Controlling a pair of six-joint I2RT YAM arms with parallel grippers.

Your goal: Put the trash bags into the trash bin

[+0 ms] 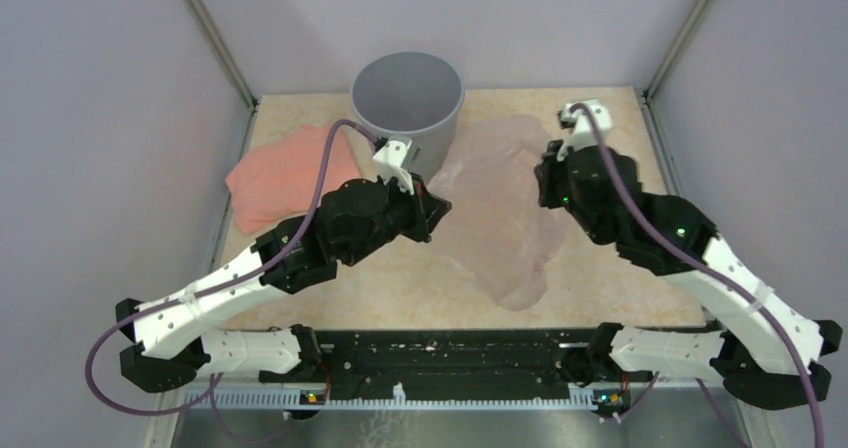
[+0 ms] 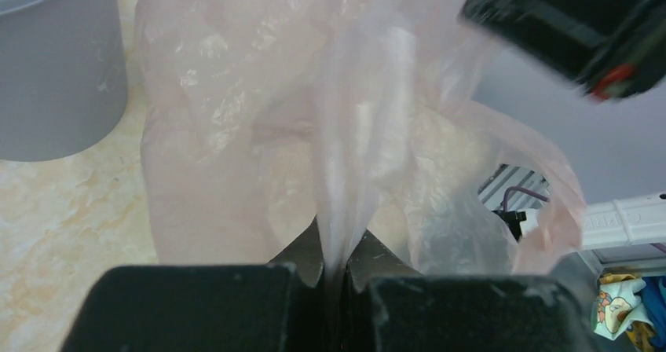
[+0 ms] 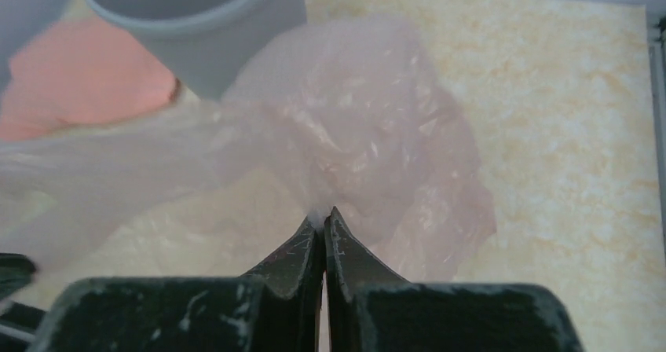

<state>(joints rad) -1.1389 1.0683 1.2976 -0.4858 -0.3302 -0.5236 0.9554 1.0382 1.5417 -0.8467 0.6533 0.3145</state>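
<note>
The grey trash bin [image 1: 407, 105] stands upright at the back middle of the table. A translucent pale-pink trash bag [image 1: 500, 203] hangs spread between my two grippers, just right of the bin. My left gripper [image 1: 437, 208] is shut on the bag's left edge; the film bunches up out of its jaws in the left wrist view [image 2: 345, 171]. My right gripper [image 1: 549, 164] is shut on the bag's right side; the film [image 3: 353, 124] fans out from its tips [image 3: 322, 218]. The bin also shows in both wrist views [image 2: 55, 69] [image 3: 196, 14].
A salmon-pink folded heap, another bag or cloth [image 1: 288, 173], lies on the table left of the bin, partly under my left arm; it also shows in the right wrist view [image 3: 78, 73]. Grey walls and metal posts enclose the table on three sides.
</note>
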